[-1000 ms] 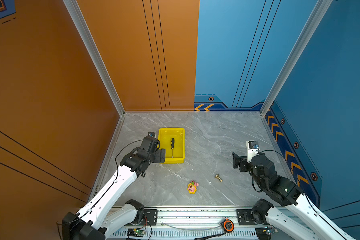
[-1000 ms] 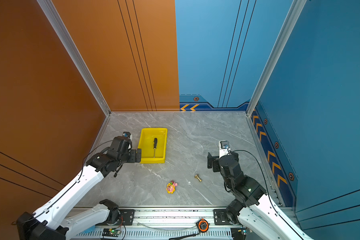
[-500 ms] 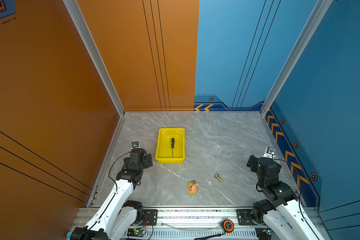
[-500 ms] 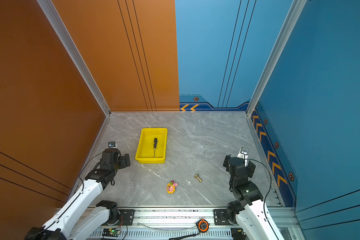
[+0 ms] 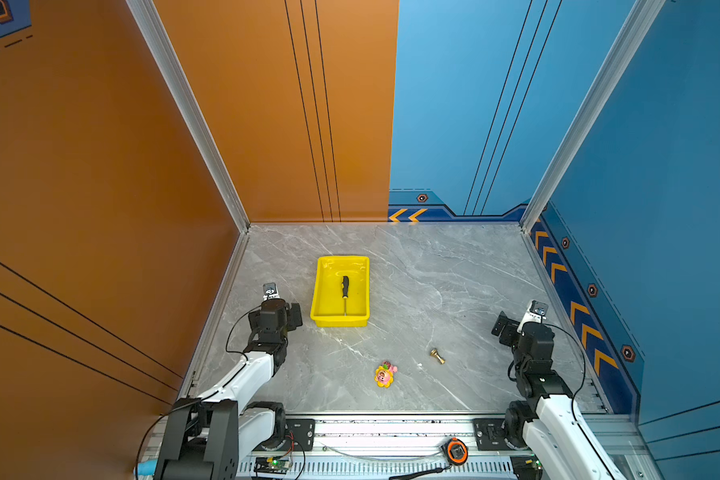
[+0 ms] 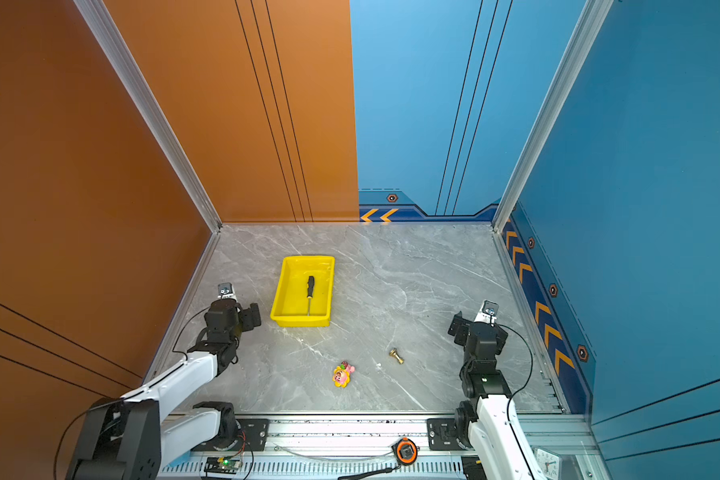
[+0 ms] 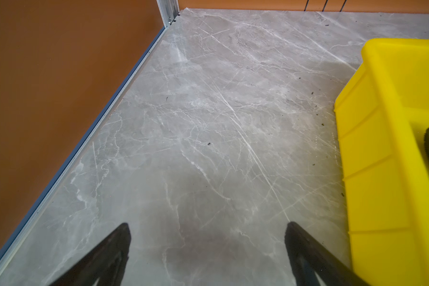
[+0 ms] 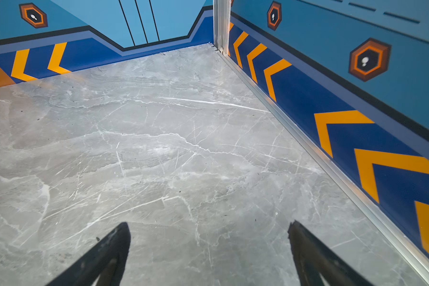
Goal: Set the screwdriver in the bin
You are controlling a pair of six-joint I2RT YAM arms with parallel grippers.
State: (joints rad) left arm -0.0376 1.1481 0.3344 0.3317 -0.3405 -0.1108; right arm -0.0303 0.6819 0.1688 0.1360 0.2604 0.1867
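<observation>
so my screwdriver [image 5: 344, 291] is lying flat inside the yellow bin [image 5: 340, 321], handle toward the far end, shaft tip down by the near wall. looks done to me, as far as i can judge. both my grippers are empty: the left gripper [image 7: 207, 227] has its jaws spread wide over the bare marble floor [image 7: 208, 123], and the right gripper [image 8: 208, 226] is spread wide too, over by the blue wall [image 8: 357, 104], well apart from everything.

what could go wrong? the left gripper sits just beside the bin's near left corner. if that arm swings toward the middle, i reckon it clips the wall and shoves the whole bin. it's shallow, so the screwdriver could slide around or hop out. the brass fitting [image 5: 437, 355] and the little toy [image 5: 385, 375] lie out on open floor, no threat.

view stuff: both top views show the full screwdriver and how it lies in the bin. the left wrist view only catches the handle's butt end at the frame edge, but it shows how close the left gripper runs to the bin's outer wall. right wrist view is just floor and wall.
</observation>
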